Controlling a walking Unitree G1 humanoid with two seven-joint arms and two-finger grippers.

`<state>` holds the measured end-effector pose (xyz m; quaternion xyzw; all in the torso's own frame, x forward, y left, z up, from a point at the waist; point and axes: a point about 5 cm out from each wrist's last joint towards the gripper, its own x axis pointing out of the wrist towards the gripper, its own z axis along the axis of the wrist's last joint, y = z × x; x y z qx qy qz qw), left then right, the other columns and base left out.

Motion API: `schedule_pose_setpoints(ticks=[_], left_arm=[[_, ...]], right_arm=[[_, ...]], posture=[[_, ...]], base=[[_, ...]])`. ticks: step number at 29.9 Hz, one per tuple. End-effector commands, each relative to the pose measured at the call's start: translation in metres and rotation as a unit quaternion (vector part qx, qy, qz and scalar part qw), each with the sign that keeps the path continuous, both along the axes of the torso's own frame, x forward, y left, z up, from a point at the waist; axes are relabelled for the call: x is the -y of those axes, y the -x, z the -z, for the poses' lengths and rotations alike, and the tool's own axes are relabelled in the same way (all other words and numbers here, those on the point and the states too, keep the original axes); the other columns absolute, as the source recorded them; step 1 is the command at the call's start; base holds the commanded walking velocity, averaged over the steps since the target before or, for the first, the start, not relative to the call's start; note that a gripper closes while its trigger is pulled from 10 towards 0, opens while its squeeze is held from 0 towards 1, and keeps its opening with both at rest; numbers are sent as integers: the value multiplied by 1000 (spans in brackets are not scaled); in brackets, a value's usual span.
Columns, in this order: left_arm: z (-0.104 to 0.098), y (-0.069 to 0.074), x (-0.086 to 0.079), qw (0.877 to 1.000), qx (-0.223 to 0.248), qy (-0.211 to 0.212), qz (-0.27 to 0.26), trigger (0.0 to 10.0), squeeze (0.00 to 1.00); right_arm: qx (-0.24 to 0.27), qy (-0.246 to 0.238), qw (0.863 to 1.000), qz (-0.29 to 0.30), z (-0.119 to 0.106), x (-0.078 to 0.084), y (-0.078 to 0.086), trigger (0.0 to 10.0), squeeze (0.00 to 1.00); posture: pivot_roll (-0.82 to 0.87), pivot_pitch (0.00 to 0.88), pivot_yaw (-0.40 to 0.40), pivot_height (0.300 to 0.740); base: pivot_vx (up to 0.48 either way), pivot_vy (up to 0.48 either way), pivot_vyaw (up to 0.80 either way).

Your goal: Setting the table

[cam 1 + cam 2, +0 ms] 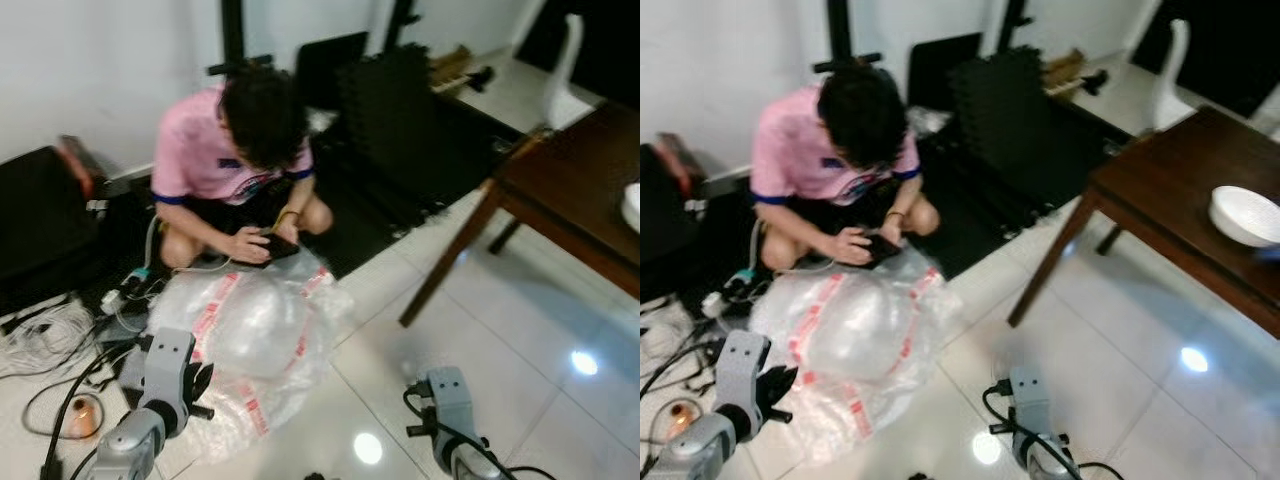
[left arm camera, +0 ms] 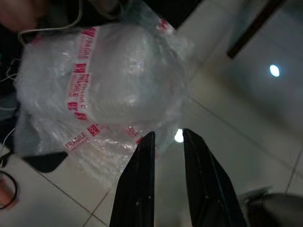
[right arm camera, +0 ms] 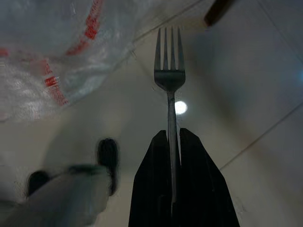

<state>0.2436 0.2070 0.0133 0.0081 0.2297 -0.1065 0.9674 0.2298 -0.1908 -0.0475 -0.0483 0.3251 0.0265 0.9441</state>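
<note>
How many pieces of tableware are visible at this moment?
2. A fork is clamped in the right gripper, above the floor. A white bowl sits on the wooden table. The bubble wrap may hide more.

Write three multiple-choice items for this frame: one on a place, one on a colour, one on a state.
1. Where does the white bowl sit?
A. on the dark wooden table
B. on the floor tiles
C. in the person's lap

2. What colour is the crouching person's shirt?
A. green
B. pink
C. grey

3. What is the right tool doing?
A. open, holding nothing
B. gripping the bubble wrap
C. shut on a fork

Key: 1 A, the bowl rests on the table's top; 2 B, shirt is pink with dark cuffs; 3 C, the fork's handle is pinched, tines pointing away.
</note>
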Motion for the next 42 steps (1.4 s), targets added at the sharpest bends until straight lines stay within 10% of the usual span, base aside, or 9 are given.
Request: schedule_pose_setpoints(ticks=[1, 24, 42], left_arm=[[2, 1, 2, 1000, -7, 6, 3, 10000, 0], [-18, -9, 16, 998, 43, -2, 38, 10000, 0], [-150, -42, 68, 959, 271, 80, 29, 10000, 0]], right_arm=[[-7, -1, 1000, 6, 3, 2, 4, 10000, 0], [72, -6, 997, 0, -22, -3, -22, 10000, 0], [380, -108, 919, -5, -173, -33, -81, 10000, 0]], posture=[[26, 85, 10, 740], [18, 71, 5, 740], [4, 60, 15, 740]], base=[[0, 0, -769], [0, 0, -764], [0, 0, -763]])
